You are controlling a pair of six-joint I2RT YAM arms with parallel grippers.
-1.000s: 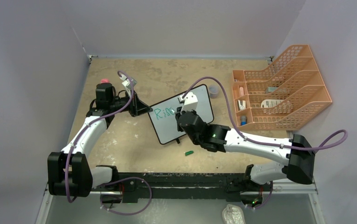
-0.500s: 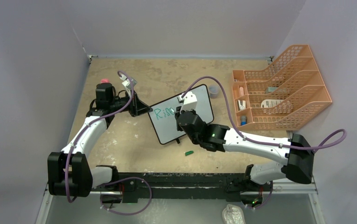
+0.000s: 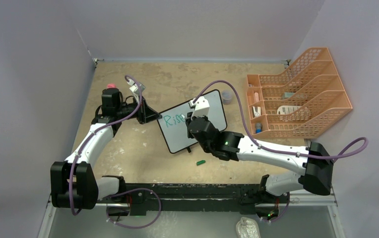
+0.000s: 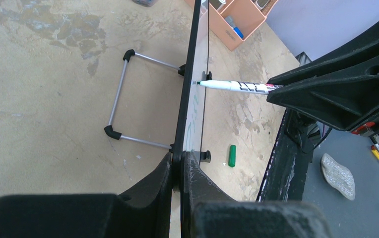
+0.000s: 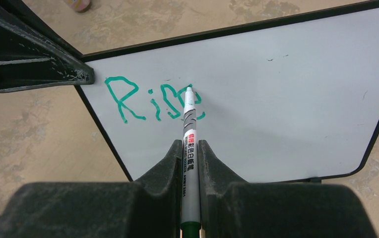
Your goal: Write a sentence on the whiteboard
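**A:** Which step is in hand now?

**B:** The writing itself, I think, and early in it. The whiteboard (image 3: 177, 136) stands near the middle of the bench (image 3: 128, 148), propped on its wire stand (image 4: 123, 94). The sentence (image 5: 153, 101) has only one green word so far, "Rise", in the upper left part of the board. The tip of the marker (image 5: 190, 129) touches the surface at the last letter, so I judge this "e" is being finished.

**A:** And the two arms?

**B:** The left gripper (image 4: 177, 161) is closed tight on the left edge of the board, with the black frame pinched between its jaws. The right gripper (image 5: 190, 148) is closed on the barrel of the marker, and the pen points forward from between the jaws. The green cap (image 3: 201, 162) lies apart on the bench, in front of the board.

**A:** What does the next move call for?

**B:** Light and even pressure, probably. The tip must end this stroke, lift a little, and go to the right, where much white space is free. The left side must hold firm, because the board may tip or slide if the pen pushes too hard.
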